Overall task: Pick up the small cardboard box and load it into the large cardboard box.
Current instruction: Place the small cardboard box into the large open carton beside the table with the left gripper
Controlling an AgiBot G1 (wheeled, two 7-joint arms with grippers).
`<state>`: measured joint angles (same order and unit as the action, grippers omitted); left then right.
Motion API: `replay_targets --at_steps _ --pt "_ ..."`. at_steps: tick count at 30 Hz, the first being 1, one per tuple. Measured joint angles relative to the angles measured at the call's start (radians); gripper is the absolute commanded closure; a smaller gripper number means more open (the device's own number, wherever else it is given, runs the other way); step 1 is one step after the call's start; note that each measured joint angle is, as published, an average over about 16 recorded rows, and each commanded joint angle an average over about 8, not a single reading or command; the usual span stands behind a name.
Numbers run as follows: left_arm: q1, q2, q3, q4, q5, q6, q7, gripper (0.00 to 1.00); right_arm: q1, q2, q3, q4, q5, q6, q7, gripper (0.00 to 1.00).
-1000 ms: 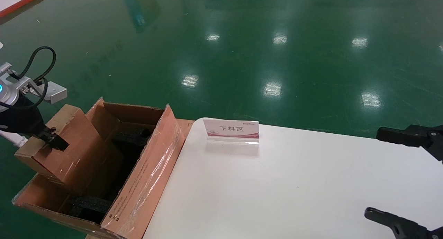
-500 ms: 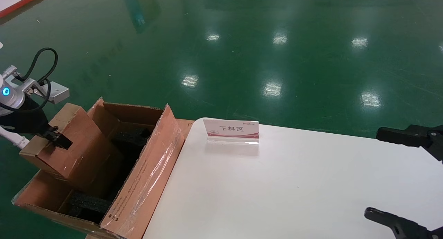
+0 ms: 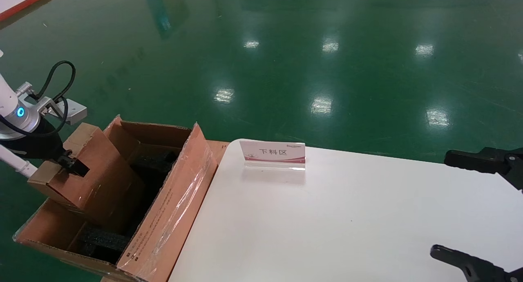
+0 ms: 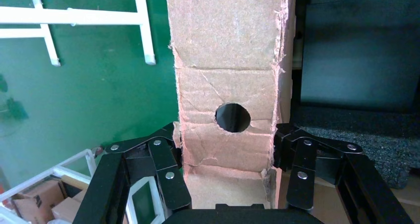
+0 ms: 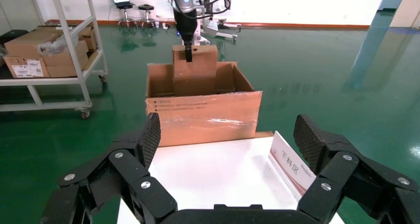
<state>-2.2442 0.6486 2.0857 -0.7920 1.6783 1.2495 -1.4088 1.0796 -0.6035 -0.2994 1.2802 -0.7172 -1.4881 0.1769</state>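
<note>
The small cardboard box (image 3: 96, 173), reddish-brown with a round hole (image 4: 233, 117), hangs tilted over the open large cardboard box (image 3: 175, 204), its lower end down inside. My left gripper (image 3: 67, 164) is shut on its upper end, one finger (image 4: 168, 169) on each side. The carton has taped flaps and black foam (image 3: 102, 239) inside. It stands at the table's left end. From the right wrist view the small box (image 5: 194, 70) stands upright in the carton (image 5: 203, 117). My right gripper (image 5: 228, 140) is open and empty over the table's right side.
A white table (image 3: 347, 216) carries a standing sign card (image 3: 273, 154) near its far edge. The floor is green. In the right wrist view a shelf trolley (image 5: 49, 50) with boxes stands to one side of the carton.
My left gripper has barely moved with the small box, still holding it over the carton's opening. The right arm has not moved.
</note>
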Motion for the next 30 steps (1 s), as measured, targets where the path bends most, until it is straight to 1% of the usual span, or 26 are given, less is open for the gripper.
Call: replay_targets --at_steps 30 --pt "0.115 0.066 0.023 0.026 0.021 -0.052 -0.086 1.0 0.0 0.001 -0.001 0.0 0.001 0.001 -0.001 0.0"
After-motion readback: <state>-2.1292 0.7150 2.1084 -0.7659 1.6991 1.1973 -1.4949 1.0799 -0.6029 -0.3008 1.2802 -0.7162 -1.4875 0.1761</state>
